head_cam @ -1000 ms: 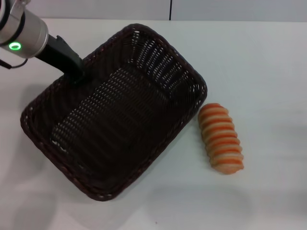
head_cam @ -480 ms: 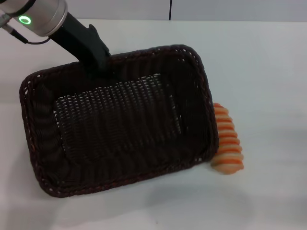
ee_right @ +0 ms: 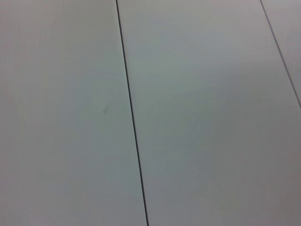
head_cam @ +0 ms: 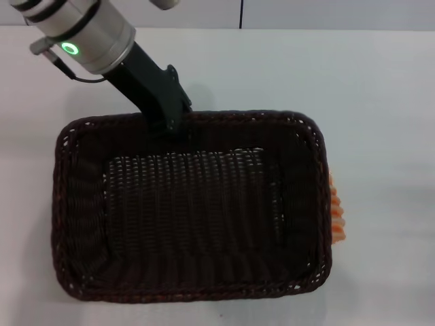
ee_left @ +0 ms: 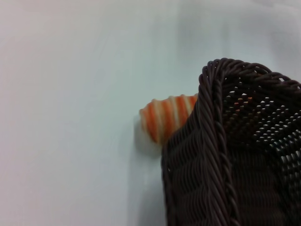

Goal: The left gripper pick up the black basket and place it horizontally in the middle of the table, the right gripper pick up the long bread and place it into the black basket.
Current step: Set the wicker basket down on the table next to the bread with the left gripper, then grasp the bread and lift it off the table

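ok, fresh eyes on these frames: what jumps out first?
The black basket dominates the head view, lying lengthwise across the white table. The left end effector, below the green-ringed joint, grips its far rim. The long bread is nearly hidden behind the basket's right end, with just a striped sliver peeking out.

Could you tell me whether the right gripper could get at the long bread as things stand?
Probably not cleanly: the black basket, held at its far rim by the left gripper, covers most of the long bread, leaving only a sliver showing. The right gripper is out of view.
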Robot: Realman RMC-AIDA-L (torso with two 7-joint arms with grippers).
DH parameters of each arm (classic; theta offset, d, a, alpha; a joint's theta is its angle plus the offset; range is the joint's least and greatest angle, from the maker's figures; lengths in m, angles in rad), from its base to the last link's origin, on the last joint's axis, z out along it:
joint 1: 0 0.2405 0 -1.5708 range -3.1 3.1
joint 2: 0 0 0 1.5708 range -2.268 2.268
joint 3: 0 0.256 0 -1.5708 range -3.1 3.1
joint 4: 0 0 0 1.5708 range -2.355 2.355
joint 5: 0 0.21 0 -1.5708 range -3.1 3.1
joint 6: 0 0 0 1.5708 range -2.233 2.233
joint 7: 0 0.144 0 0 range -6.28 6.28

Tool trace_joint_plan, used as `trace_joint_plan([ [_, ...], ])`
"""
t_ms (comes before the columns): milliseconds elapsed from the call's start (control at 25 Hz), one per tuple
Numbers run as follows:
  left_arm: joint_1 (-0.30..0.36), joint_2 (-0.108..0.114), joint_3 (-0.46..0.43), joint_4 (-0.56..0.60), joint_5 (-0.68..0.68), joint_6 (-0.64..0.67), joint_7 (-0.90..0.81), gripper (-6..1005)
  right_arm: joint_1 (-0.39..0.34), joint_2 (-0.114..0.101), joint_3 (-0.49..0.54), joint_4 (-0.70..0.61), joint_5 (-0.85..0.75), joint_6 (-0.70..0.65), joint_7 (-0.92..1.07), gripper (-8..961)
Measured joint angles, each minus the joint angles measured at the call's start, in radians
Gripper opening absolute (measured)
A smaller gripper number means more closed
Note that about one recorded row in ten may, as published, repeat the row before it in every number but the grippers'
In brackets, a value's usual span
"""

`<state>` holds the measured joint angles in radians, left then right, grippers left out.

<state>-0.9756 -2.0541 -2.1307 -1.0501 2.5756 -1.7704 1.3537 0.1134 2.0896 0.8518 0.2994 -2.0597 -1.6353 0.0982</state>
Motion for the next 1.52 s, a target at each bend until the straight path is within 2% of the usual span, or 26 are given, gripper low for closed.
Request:
trace_joint_plan([
  [80, -0.003, -0.004, 0.010, 0.017, -0.003, 0.023, 0.002, 217, -0.001, 0.000, -0.001, 0.002, -0.001, 0.000, 0.000, 692],
  [120, -0.004, -0.009, 0.055, 0.030, -0.014, 0.070, -0.015, 219, -0.001, 0.000, -0.002, 0.002, -0.001, 0.000, 0.000, 692],
  [360, 0.006, -0.013, 0.165, 0.024, -0.033, 0.114, -0.045, 234, -0.004, -0.001, -0.009, 0.003, -0.001, -0.017, 0.000, 693],
  [560, 0.004, -0.012, 0.188, 0.015, -0.039, 0.151, -0.047, 246, -0.013, -0.002, -0.011, 0.003, -0.003, -0.023, 0.000, 693],
  [760, 0.034, -0.010, 0.178, -0.056, -0.097, 0.205, -0.014, 451, -0.021, -0.002, -0.016, 0.003, -0.003, -0.023, 0.000, 693],
  [880, 0.082, -0.011, 0.181, -0.167, -0.140, 0.295, -0.016, 578, -0.021, -0.002, -0.029, 0.003, -0.001, -0.024, 0.000, 692],
  [920, 0.082, -0.011, 0.181, -0.167, -0.140, 0.295, -0.016, 621, -0.021, -0.001, -0.033, 0.004, 0.000, -0.025, 0.000, 692],
  [960, 0.140, -0.013, 0.195, -0.274, -0.185, 0.395, -0.020, 664, -0.021, -0.001, -0.034, 0.004, 0.001, -0.025, 0.000, 692],
  [1000, 0.143, -0.013, 0.197, -0.281, -0.190, 0.403, -0.020, 707, -0.021, -0.001, -0.035, 0.004, 0.001, -0.025, 0.000, 692],
  [1080, 0.218, -0.015, 0.232, -0.377, -0.249, 0.519, -0.020, 706, -0.022, -0.001, -0.035, 0.005, 0.000, -0.025, 0.000, 692],
  [1200, 0.396, -0.014, 0.363, -0.508, -0.349, 0.846, -0.017, 705, -0.025, -0.001, -0.044, 0.009, -0.001, -0.027, 0.000, 692],
  [1280, 0.529, -0.010, 0.507, -0.545, -0.405, 1.198, 0.019, 705, -0.025, -0.002, -0.055, 0.010, -0.001, -0.027, 0.000, 692],
  [1320, 0.569, -0.011, 0.567, -0.544, -0.414, 1.318, 0.035, 706, -0.024, -0.002, -0.059, 0.010, -0.001, -0.027, 0.000, 692],
  [1400, 0.630, -0.009, 0.721, -0.486, -0.381, 1.657, 0.039, 706, -0.019, -0.002, -0.061, 0.010, -0.002, -0.024, 0.000, 692],
  [1440, 0.640, -0.009, 0.763, -0.453, -0.357, 1.780, 0.021, 706, -0.016, -0.002, -0.062, 0.010, -0.003, -0.022, 0.000, 692],
  [1520, 0.668, -0.011, 0.821, -0.368, -0.279, 2.114, -0.098, 707, -0.011, -0.002, -0.070, 0.010, -0.003, -0.020, 0.000, 692],
])
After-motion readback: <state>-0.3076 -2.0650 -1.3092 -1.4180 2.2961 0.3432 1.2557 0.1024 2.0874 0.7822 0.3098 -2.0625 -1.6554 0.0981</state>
